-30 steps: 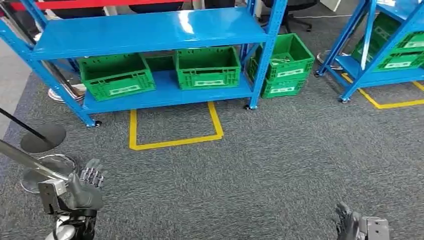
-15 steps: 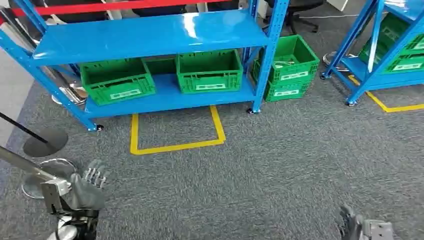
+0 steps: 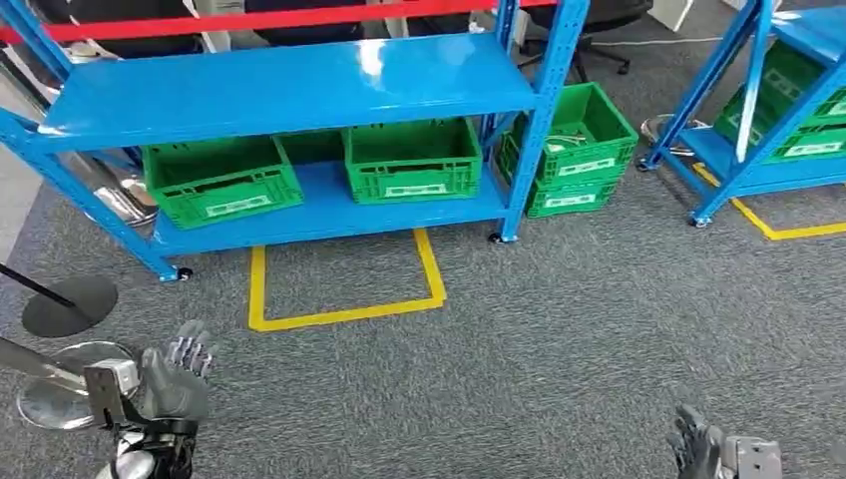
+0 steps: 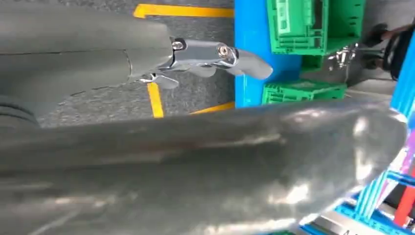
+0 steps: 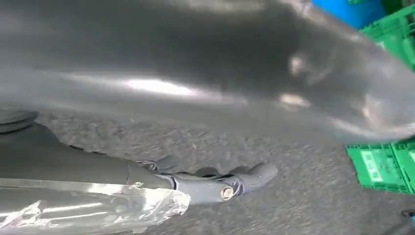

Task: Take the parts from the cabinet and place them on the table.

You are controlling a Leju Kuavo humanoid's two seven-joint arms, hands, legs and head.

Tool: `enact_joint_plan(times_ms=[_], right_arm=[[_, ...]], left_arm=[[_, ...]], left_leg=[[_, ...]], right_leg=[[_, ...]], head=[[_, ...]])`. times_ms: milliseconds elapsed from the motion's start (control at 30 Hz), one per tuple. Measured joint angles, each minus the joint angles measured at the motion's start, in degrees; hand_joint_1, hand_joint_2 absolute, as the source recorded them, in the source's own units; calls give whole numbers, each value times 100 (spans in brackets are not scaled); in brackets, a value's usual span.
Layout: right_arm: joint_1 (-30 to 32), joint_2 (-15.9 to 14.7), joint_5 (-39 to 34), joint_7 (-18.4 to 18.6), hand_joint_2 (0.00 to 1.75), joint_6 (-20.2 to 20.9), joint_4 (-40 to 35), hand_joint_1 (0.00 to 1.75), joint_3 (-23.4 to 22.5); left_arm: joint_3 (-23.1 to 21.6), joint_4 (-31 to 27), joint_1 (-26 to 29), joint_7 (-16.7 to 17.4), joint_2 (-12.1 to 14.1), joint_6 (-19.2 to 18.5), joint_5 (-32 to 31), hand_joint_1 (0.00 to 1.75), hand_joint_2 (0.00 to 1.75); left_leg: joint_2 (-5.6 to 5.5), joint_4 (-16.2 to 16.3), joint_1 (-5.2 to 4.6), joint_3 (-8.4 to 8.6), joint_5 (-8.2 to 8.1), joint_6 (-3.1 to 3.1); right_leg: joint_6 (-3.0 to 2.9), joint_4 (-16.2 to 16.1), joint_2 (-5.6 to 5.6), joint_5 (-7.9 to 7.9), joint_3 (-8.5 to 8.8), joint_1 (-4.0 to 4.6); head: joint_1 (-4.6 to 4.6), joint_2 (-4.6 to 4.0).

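A: What is seen across the upper part of the head view?

B: A blue cabinet (image 3: 289, 90) is seen there, on a grey carpeted floor (image 3: 519, 349). On its lower shelf two green crates (image 3: 221, 180) are set side by side, the second crate (image 3: 412, 160) toward the middle. Just right of the cabinet's post, two more crates (image 3: 569, 140) are stacked on the floor. Whether parts lie in them cannot be told; something pale is glimpsed in the top one of the stack.

A: And the hands?

B: The left hand (image 3: 175, 374) is seen at the lower left, fingers spread, nothing held. The right hand (image 3: 698, 449) is seen at the bottom right edge, fingers apart, likewise holding nothing. Both are well apart from the cabinet.

A: Anything else?

B: A yellow tape outline (image 3: 344, 284) is marked on the floor before the cabinet, and a second blue rack (image 3: 758, 100) is seen at the upper right.
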Motion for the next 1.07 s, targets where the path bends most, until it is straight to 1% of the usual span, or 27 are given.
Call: enact_joint_plan(times_ms=[33,67,100,133,200,233,267,300,333,367,400,433,500,533,567,633,700,733,767,800,833,867,900,933,967,1000,1067], right_arm=[[-20,-2,11,-7,0,-2,-2,0,4],[-26,-13,17,-2,0,-4,-2,0,9],[-11,-13,17,11,0,-15,-2,0,11],[11,-15,20,13,0,-15,-2,0,11],[15,-17,24,13,0,-20,-2,0,15],[16,-17,24,13,0,-24,-2,0,15],[22,-17,24,15,0,-33,-2,0,15],[34,-20,24,15,0,-37,-2,0,17],[50,-20,26,17,0,-39,2,0,17],[78,-20,30,17,0,-39,9,0,22],[84,-28,31,37,0,-37,13,0,31],[75,-31,31,28,0,-48,-2,0,33],[25,-33,31,22,0,-48,-15,0,33],[16,-33,31,20,0,-52,-20,0,26],[24,-33,31,17,0,-52,-20,0,26],[33,-33,31,20,0,-52,-17,0,26],[34,-33,31,20,0,-52,-17,0,28],[32,-33,31,20,0,-52,-17,0,28],[30,-33,31,20,0,-52,-20,0,28],[27,-33,31,20,0,-52,-20,0,28],[31,-33,31,20,0,-52,-17,0,31],[33,-33,31,20,0,-52,-17,0,33],[39,-33,26,30,0,-55,-17,0,31],[41,-33,28,24,0,-61,-30,0,31],[42,-35,30,22,0,-61,-39,0,33],[17,-44,28,24,0,-61,-50,0,33],[-18,-50,31,22,0,-61,-50,0,42]], left_arm=[[2,0,2,0,-2,0,0,0,0],[4,0,-1,0,2,0,0,0,0],[9,0,-3,0,9,2,2,0,0],[7,0,0,0,9,2,2,0,0],[4,2,9,0,7,2,0,0,0],[4,4,10,0,7,2,2,0,0],[4,7,10,0,4,0,2,0,0],[2,7,12,0,4,2,0,0,0],[2,11,20,0,0,2,2,0,0],[4,24,11,2,7,2,2,0,0],[4,26,16,-2,0,2,4,0,0],[7,26,17,0,0,2,4,0,0],[7,26,6,-2,13,2,0,0,0],[0,26,7,-9,7,2,0,0,0],[-11,26,-22,-11,-2,0,0,0,0],[-15,26,-32,-11,-2,2,0,0,0],[-13,26,-16,-11,2,2,0,0,0],[-13,26,-16,-11,7,2,0,0,0],[-13,26,-16,-11,7,2,0,0,0],[-15,26,-15,-11,7,2,0,0,0],[-15,26,-16,-11,9,2,0,0,0],[-15,26,-19,-11,13,2,0,0,0],[-17,28,-26,-7,11,2,0,0,0],[-15,28,-22,-9,11,4,2,0,0],[-15,28,-22,-7,11,4,2,0,0],[-15,28,-28,-9,9,2,0,0,0],[-15,28,-20,-11,0,2,2,0,0]], left_leg=[[5,-4,3,91,-71,34],[-10,-5,7,147,-136,53],[-28,-5,8,196,-193,70],[-56,-5,9,253,-262,79],[-163,-5,20,432,-411,81],[-225,-5,26,533,-487,76],[-303,-5,39,652,-571,60],[-369,-5,49,755,-649,44],[-416,-11,53,794,-728,22],[-499,74,45,874,-810,-1],[-574,15,36,851,-872,-42],[-617,12,62,914,-857,-95],[-582,28,44,934,-874,-120],[-294,242,15,843,-819,-162],[-104,651,12,588,-787,-198],[15,1479,23,-49,-1086,-245],[18,1718,22,-415,-1432,-225],[20,1582,17,-454,-1399,-207],[29,1304,6,-415,-1217,-168],[101,849,-28,-315,-812,-104],[338,448,-96,-224,-324,-9],[604,139,-188,-243,-24,47],[576,76,-155,-214,-72,36],[517,61,-151,-171,-85,23],[389,2,-112,-126,-69,27],[297,7,-66,-7,-47,39],[180,7,-38,124,-68,95]], right_leg=[[25,393,-11,93,-165,-4],[58,876,-13,85,-479,-5],[85,1260,-14,-73,-790,-11],[105,1516,-14,-373,-1067,-15],[128,1569,-13,-953,-1434,-15],[136,1407,-10,-979,-1511,-17],[133,1088,10,-762,-1533,-24],[150,727,73,-317,-1526,-43],[190,370,278,394,-1538,-91],[156,149,393,914,-1571,-112],[56,202,303,804,-1460,-66],[-3,191,253,830,-1455,-50],[-87,136,133,807,-1321,-85],[-121,101,109,781,-1232,-85],[-159,54,33,740,-1151,-78],[-173,-8,-88,638,-1001,-70],[-174,-56,-197,509,-806,-69],[-166,-74,-254,437,-689,-64],[-165,-94,-316,358,-561,-56],[-144,-114,-399,254,-406,-45],[-127,-148,-459,173,-361,-36],[-110,-132,-510,81,-200,8],[-84,-170,-554,-15,-168,45],[-80,-296,-663,-104,-59,65],[-33,-195,-674,4,75,72],[-2,-217,-679,-39,172,85],[40,217,-215,-119,-1,45]], head=[[46,-2],[48,0],[39,-2],[48,0],[48,0],[44,0],[46,0],[50,0],[50,0],[50,-2],[48,-2],[44,-2],[46,0],[37,0],[-22,0],[-15,0],[-15,0],[-18,0],[-15,-2],[-17,0],[-20,0],[-15,-2],[-51,0],[3,-2],[7,-2],[2,-2],[46,-7]])
